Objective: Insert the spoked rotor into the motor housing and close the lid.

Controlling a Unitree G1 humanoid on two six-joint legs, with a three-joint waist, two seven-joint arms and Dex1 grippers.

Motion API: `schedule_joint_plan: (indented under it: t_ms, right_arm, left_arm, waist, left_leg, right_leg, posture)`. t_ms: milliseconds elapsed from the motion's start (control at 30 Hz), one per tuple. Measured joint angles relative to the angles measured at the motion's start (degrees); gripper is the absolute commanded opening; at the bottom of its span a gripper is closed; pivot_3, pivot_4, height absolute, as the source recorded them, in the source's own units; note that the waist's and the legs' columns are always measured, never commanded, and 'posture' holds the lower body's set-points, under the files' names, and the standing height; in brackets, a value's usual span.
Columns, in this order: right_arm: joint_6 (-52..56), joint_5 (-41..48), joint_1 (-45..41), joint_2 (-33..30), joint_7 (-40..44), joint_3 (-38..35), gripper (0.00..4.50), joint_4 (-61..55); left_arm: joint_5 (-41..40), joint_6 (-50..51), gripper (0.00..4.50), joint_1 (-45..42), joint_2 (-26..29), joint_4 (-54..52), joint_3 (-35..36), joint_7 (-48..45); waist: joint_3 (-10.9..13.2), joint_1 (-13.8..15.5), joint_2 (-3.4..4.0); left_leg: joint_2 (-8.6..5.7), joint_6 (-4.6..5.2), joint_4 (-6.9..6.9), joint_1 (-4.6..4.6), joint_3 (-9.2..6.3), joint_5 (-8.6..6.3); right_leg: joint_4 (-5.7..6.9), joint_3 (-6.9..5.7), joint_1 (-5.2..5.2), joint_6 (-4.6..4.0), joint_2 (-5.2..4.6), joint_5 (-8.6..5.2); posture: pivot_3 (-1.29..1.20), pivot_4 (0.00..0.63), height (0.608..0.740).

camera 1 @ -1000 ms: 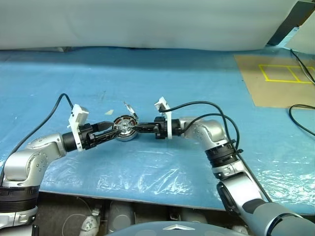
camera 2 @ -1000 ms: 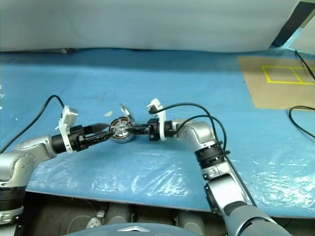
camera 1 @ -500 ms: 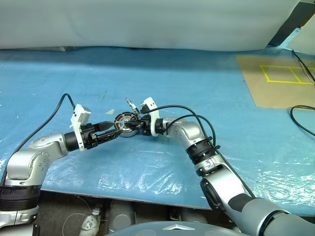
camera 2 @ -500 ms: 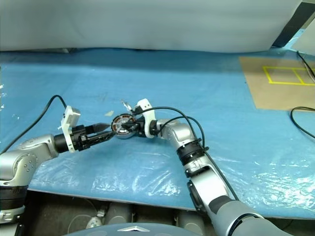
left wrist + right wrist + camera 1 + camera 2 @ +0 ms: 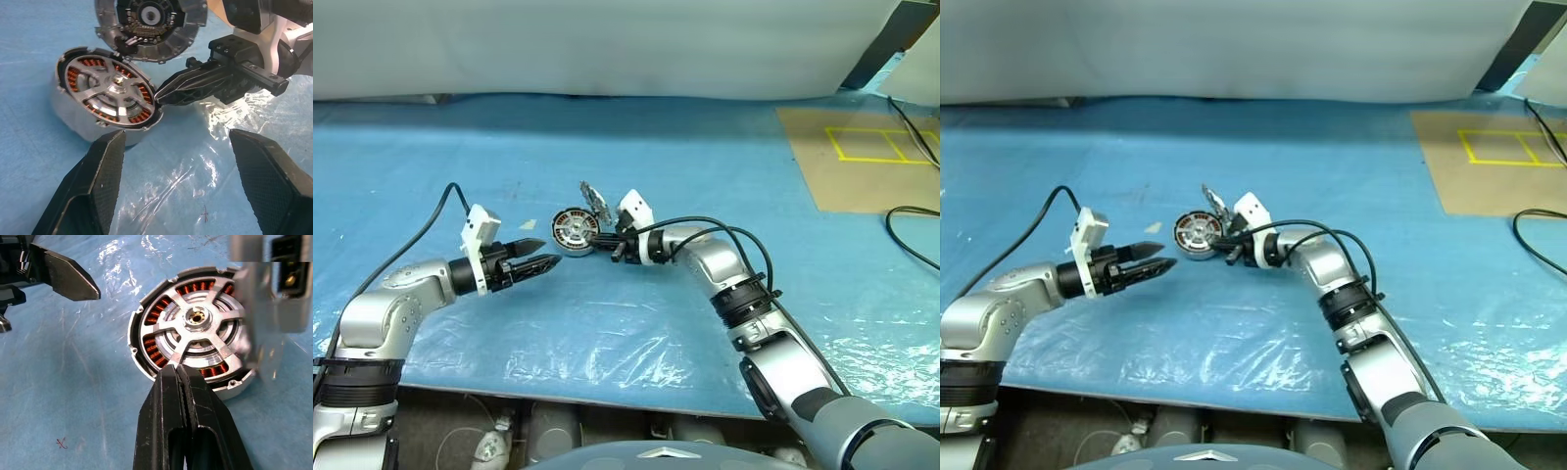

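The silver spoked rotor (image 5: pixel 198 335) sits in the round copper-wound motor housing (image 5: pixel 85 125); the finned silver lid (image 5: pixel 146 24), at its 12 o'clock, stands open. Right end effector (image 5: pixel 178 374) pinched together on nothing, left end effector (image 5: pixel 540 257) apart, empty.

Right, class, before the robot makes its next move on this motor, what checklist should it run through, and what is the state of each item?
1. Spoked rotor seated inside the motor housing: ok.
2. Lid closed: not ok, it stands tilted open at the housing's edge.
3. Left gripper clear of the housing, jaws open: ok.
4. Right gripper with jaws shut, tips at the housing's rim: ok.
5. Lid joined to the housing: cannot tell.
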Motion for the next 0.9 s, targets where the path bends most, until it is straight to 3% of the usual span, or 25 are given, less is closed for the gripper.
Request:
schedule_joint_plan:
  t_ms: [267,567,767,900]
  right_arm:
    - [10.09,9.29,-3.49,2.81,1.62,-7.60,0.00,-4.06]
    - [15.03,14.52,3.08,-12.43,13.88,-7.32,0.00,-16.90]
    - [9.95,12.99,-0.44,-9.28,1.54,-16.76,0.00,-8.28]
    - [4.36,9.03,-2.73,-3.70,-6.66,-17.02,0.00,-1.98]
  left_arm:
    - [1.69,-2.64,3.54,-0.27,-0.46,1.45,-0.23,0.20]
    - [2.77,-5.20,3.54,-3.60,-2.55,3.92,0.19,2.14]
    - [3.68,-6.91,3.54,-3.79,-4.99,4.34,0.20,3.97]
    - [3.82,-7.85,3.54,-4.44,-6.14,5.45,0.71,5.55]
  waist:
    - [0.00,-0.04,0.01]
    - [0.00,1.15,0.00]
    - [0.00,0.25,0.01]
    - [0.00,0.26,0.01]
  left_leg:
    - [0.05,0.01,0.01,-0.04,-0.01,0.00]
    - [-0.02,0.01,0.04,-0.08,-0.05,0.00]
    - [-0.02,0.01,0.10,0.01,0.03,0.01]
    - [-0.03,0.00,0.08,-0.09,0.04,0.01]
  right_leg:
    - [-0.02,0.01,0.02,-0.01,-0.07,-0.01]
    - [-0.06,-0.01,0.04,0.03,-0.06,0.01]
    - [0.06,0.05,-0.02,-0.03,-0.01,-0.01]
    - [0.05,0.05,-0.10,-0.03,-0.01,-0.01]
  posture:
    - [0.00,0.150,0.740]
    - [0.00,0.150,0.740]
    - [0.00,0.150,0.740]
    - [0.00,0.150,0.740]
